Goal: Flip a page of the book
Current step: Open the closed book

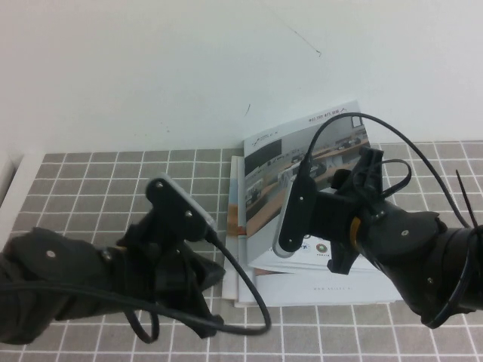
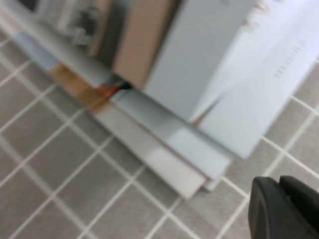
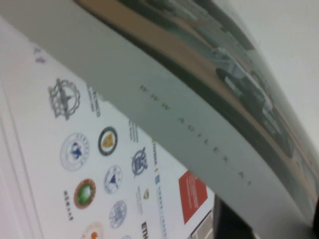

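Worktop (image 1: 90,188) carries book (image 1: 317,283), spine side toward our left arm. Page (image 1: 302,177) raised, tilted, logo page exposed beneath. Right hand (image 1: 343,219) under raised page, probably supporting it; grip we cannot tell. Left hand (image 1: 177,226) parked beside book; shut on nothing.

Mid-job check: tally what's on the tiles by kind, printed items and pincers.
Brochures or booklets: at least 3, the book with its page lifted, and other booklets beneath it
Pincers: 2, left pincer beside the stack, right pincer at the page
Total: at least 5
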Controlling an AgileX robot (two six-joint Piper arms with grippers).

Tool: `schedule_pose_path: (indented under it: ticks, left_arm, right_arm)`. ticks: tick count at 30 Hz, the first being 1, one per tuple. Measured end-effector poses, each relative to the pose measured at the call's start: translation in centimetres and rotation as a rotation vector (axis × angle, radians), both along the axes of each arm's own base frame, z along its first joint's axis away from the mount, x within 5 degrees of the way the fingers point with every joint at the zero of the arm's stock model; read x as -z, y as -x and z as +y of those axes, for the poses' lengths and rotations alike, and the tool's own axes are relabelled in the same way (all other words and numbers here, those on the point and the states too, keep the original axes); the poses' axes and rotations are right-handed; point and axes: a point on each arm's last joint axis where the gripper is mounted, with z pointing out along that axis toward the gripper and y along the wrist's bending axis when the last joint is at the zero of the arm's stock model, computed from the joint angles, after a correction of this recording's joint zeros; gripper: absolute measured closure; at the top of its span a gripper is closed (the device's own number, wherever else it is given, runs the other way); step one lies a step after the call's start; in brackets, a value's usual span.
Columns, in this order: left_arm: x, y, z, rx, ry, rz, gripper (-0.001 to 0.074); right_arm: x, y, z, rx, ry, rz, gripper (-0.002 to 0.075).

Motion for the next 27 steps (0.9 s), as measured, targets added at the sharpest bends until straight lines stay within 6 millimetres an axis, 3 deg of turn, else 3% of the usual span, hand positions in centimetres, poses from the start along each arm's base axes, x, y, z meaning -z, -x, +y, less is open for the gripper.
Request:
schedule_pose_path:
  ticks: [6,13,20,27]
  left_arm:
    - [2.0,1.4,-3.3,0.217,-0.106,-0.036,0.0727]
    - [3.4,2.2,-6.0,0.289,-0.153,-0.105,0.0727]
    - [5.1,1.6,-7.2,0.399,-0.219,-0.156,0.0728]
    - [4.6,0.6,-7.8,0.372,-0.227,-0.179,0.0734]
  right_arm:
    - [-0.7,-0.3,0.6,-0.021,-0.033,-0.007,0.0382]
    - [-0.7,-0.3,0.7,-0.026,-0.044,0.0,0.0382]
    - [-0.7,-0.3,0.8,-0.012,-0.073,0.007,0.0382]
    - [-0.9,-0.7,0.2,0.046,-0.086,-0.011,0.0382]
